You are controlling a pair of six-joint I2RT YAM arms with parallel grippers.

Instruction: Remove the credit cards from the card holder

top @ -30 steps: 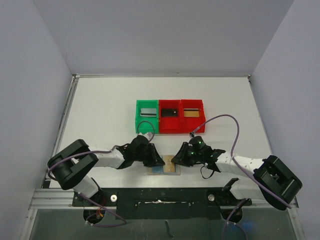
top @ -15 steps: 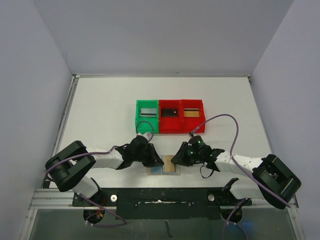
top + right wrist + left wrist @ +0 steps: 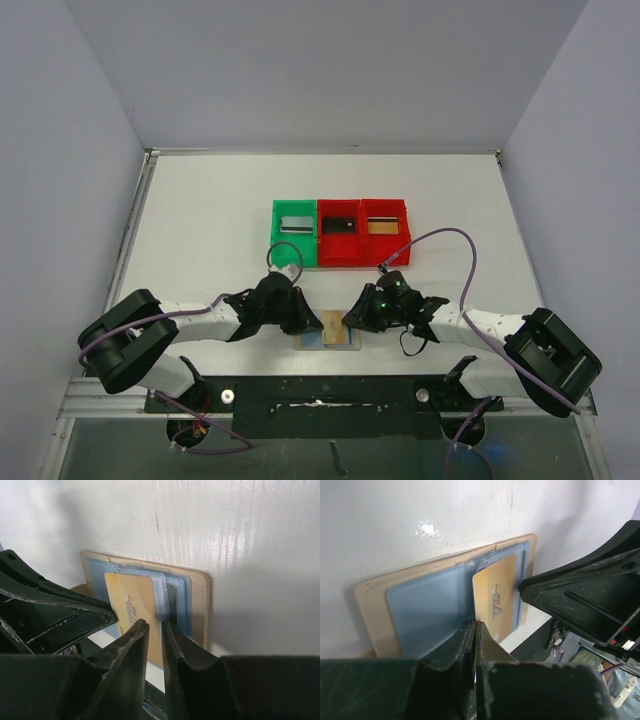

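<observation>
The card holder (image 3: pixel 314 341) lies open near the table's front edge, tan outside (image 3: pixel 200 600) and light blue inside (image 3: pixel 425 605). A gold credit card (image 3: pixel 497 597) sticks partly out of its pocket (image 3: pixel 127 600) and shows between the arms from above (image 3: pixel 336 324). My left gripper (image 3: pixel 474 626) is shut, its tips pinching the card's near corner (image 3: pixel 318 322). My right gripper (image 3: pixel 155 624) stands opposite (image 3: pixel 350 322), with a narrow gap between its fingers. Its tips are down on the pocket beside the card's other edge. A silver card (image 3: pixel 296 224), a black card (image 3: pixel 340 225) and another gold card (image 3: pixel 380 227) lie in the bins.
A green bin (image 3: pixel 276 238) and two red bins (image 3: pixel 340 257) (image 3: pixel 405 232) stand in a row behind the wallet. The two grippers face each other only a few centimetres apart. The table's front rail (image 3: pixel 320 385) runs just in front of the card holder.
My left gripper's jaws have closed onto the gold card's corner and that arm has shifted slightly. The card now shows a little more between the grippers. The right gripper has barely moved.
</observation>
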